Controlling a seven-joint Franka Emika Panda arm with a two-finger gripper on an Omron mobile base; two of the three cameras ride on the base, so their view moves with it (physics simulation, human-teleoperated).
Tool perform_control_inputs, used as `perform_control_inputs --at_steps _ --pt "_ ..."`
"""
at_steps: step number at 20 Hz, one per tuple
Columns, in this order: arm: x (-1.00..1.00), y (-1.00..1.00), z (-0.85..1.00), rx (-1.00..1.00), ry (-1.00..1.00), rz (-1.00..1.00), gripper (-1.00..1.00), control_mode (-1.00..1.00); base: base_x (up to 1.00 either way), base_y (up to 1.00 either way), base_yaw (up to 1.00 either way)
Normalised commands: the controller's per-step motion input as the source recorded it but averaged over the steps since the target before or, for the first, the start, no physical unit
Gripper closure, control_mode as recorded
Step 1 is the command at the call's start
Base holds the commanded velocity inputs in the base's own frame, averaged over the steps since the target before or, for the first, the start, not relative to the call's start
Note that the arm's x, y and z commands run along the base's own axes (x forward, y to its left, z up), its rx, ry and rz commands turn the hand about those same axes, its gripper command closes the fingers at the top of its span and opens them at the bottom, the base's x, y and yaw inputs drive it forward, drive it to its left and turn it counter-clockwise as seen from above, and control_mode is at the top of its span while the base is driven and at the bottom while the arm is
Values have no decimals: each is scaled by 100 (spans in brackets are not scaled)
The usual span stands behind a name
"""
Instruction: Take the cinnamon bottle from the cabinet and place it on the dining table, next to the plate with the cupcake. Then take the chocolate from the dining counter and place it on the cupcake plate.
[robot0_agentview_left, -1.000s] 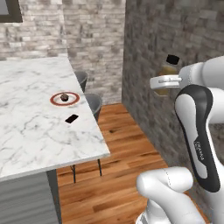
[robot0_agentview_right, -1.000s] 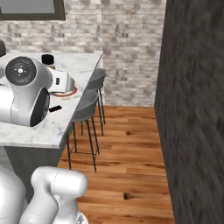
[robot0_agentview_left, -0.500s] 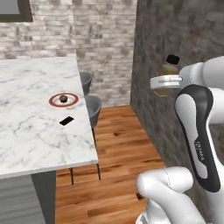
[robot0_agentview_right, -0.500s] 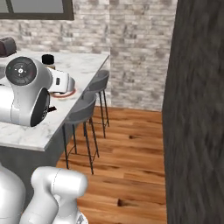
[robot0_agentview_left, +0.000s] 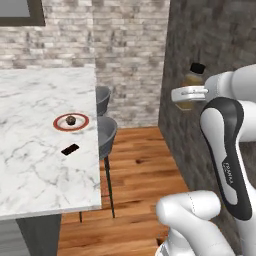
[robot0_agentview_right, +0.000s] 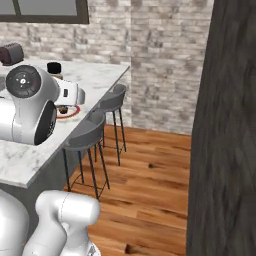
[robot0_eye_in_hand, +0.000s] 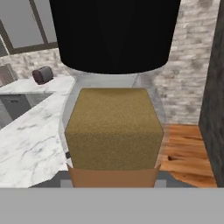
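Bottle leg is half done: the cinnamon bottle (robot0_agentview_left: 192, 84) is out of the cabinet and in the gripper (robot0_agentview_left: 186, 95), held upright in the air at the right of the left base frame, well off the table (robot0_agentview_left: 35, 165). Fingers are clamped on the bottle's body; black cap sticks up above the hand. In the hand frame the bottle (robot0_eye_in_hand: 114, 109) sits right in front of the lens, cap at top, brown powder packed through the glass, strip of orange label at the bottom edge.

Left to do, as I read it: carry the bottle over, set it down next to the plate (robot0_agentview_left: 58, 123), let go, then pick up the chocolate (robot0_agentview_left: 70, 149) and put it on the plate.

Containers:
- Plate: centre left of the left base frame, near the table's right edge. Holds just the cupcake (robot0_agentview_left: 71, 119), roughly centred.
- Chocolate: flat on the marble just below the plate in the frame, apart from it, not on it.
- Bottle: capped, powder fills most of the visible glass.

Right base frame: arm blocks most of the plate; bottle cap (robot0_agentview_right: 54, 67) pokes up above the arm, upper left.
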Motion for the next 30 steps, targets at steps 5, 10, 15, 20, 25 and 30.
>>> perform_control_inputs --at_steps 5,10,15,20,25,30 --pt "0 0 0 0 0 0 100 100 66 -38 23" --pt "0 0 0 0 0 0 100 100 63 -34 28" --pt "0 0 0 0 0 0 100 100 60 -31 32" --pt "0 0 0 0 0 0 100 100 48 -24 46" --pt "0 0 0 0 0 0 100 100 41 -23 51" --pt "0 0 0 0 0 0 100 100 38 -39 30"
